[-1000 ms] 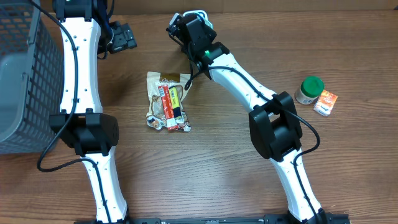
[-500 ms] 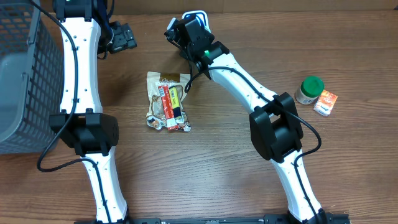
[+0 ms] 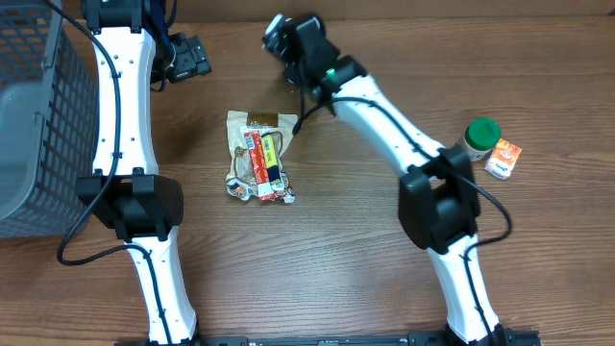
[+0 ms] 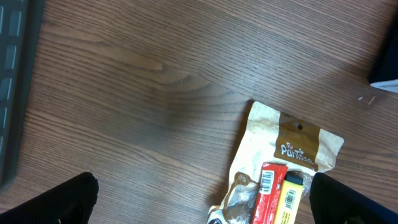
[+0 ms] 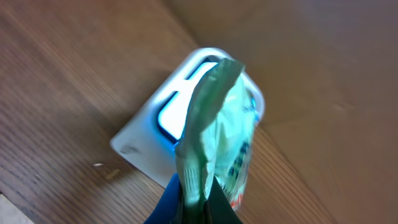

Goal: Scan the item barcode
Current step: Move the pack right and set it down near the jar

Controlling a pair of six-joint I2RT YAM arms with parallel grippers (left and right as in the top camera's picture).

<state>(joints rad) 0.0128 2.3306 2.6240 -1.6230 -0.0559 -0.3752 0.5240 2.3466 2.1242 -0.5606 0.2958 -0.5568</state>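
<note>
While the right gripper (image 5: 198, 204) clamps a green packet (image 5: 217, 124) edge-on over the lit scanner (image 5: 142, 140), scanning is underway; its face probably needs turning toward the window.

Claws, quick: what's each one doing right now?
Left claw: open, holding nothing.
Right claw: closed on a green packet.

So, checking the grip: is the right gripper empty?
No, the right gripper pinches a green packet in front of the white scanner.
</note>
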